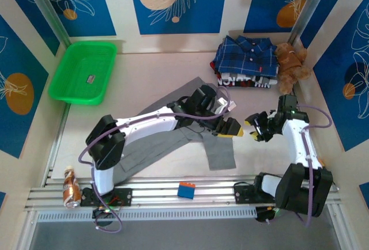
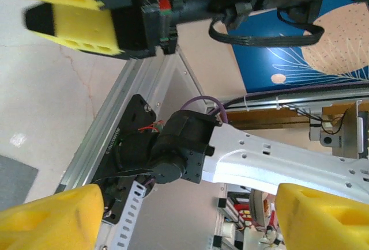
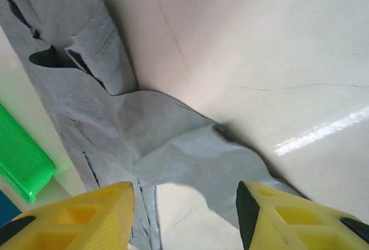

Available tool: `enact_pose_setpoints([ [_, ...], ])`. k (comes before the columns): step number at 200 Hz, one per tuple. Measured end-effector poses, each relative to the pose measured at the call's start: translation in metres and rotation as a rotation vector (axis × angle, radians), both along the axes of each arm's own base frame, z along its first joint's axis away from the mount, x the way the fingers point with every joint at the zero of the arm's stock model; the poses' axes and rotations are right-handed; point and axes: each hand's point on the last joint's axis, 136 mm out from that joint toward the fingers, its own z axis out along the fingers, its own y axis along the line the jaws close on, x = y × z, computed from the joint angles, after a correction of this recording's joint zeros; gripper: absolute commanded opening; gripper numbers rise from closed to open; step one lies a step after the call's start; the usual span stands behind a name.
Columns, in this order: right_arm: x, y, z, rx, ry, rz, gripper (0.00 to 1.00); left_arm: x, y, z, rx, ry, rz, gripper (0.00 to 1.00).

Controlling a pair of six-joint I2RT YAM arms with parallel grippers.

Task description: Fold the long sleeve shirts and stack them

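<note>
Left tool (image 2: 187, 218) spread wide, right tool (image 3: 184, 215) parted over grey shirt (image 3: 144, 140), both empty, pile lettering (image 1: 245, 80) illegible

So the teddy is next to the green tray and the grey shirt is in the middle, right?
No. The top view shows the teddy beside the plaid shirt, far right; the green tray is far left. The grey shirt is in the middle.

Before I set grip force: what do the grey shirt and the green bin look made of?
Grey shirt: thin cloth, matte; it creases and folds softly. Green bin: probably moulded plastic, slightly glossy, with a stiff even rim.
</note>
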Motion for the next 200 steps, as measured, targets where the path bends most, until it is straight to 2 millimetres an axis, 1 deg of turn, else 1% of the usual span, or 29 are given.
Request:
enact_pose_setpoints([
  [9,-0.005,-0.002,0.000,-0.012,0.005,-0.004,0.52,0.006,0.007,0.001,0.012,-0.012,0.014,0.82],
  [22,-0.013,-0.003,0.001,-0.033,0.016,-0.001,0.53,0.020,0.020,0.003,0.044,-0.043,0.058,0.82],
  [42,-0.026,-0.005,0.001,-0.074,0.037,0.013,0.53,0.037,0.036,0.008,0.108,-0.111,0.103,0.79],
  [54,-0.034,-0.005,0.001,-0.095,0.051,0.025,0.55,0.041,0.041,0.009,0.140,-0.147,0.108,0.77],
  [68,-0.041,-0.004,0.001,-0.119,0.064,0.039,0.56,0.031,0.045,0.004,0.189,-0.179,0.077,0.74],
  [79,-0.045,-0.002,0.001,-0.125,0.074,0.047,0.59,0.015,0.046,-0.003,0.233,-0.196,0.034,0.70],
  [99,-0.045,-0.001,0.002,-0.122,0.082,0.043,0.71,-0.016,0.040,-0.018,0.304,-0.221,-0.061,0.68],
  [114,-0.038,-0.003,0.011,-0.126,0.059,0.037,0.76,-0.036,0.030,-0.037,0.359,-0.244,-0.130,0.66],
  [122,-0.032,-0.005,0.019,-0.131,0.039,0.030,0.79,-0.044,0.024,-0.050,0.395,-0.251,-0.163,0.64],
  [147,-0.002,-0.016,0.057,-0.155,-0.078,0.002,0.80,-0.061,0.010,-0.096,0.513,-0.262,-0.223,0.63],
  [164,0.019,-0.026,0.084,-0.163,-0.161,-0.027,0.80,-0.065,0.000,-0.119,0.587,-0.281,-0.241,0.59],
  [176,0.031,-0.032,0.100,-0.163,-0.206,-0.042,0.80,-0.066,-0.007,-0.130,0.628,-0.305,-0.249,0.58],
  [188,0.043,-0.035,0.112,-0.161,-0.241,-0.047,0.80,-0.067,-0.011,-0.140,0.666,-0.331,-0.253,0.57],
  [200,0.052,-0.036,0.118,-0.152,-0.266,-0.045,0.80,-0.066,-0.012,-0.148,0.707,-0.353,-0.246,0.55],
])
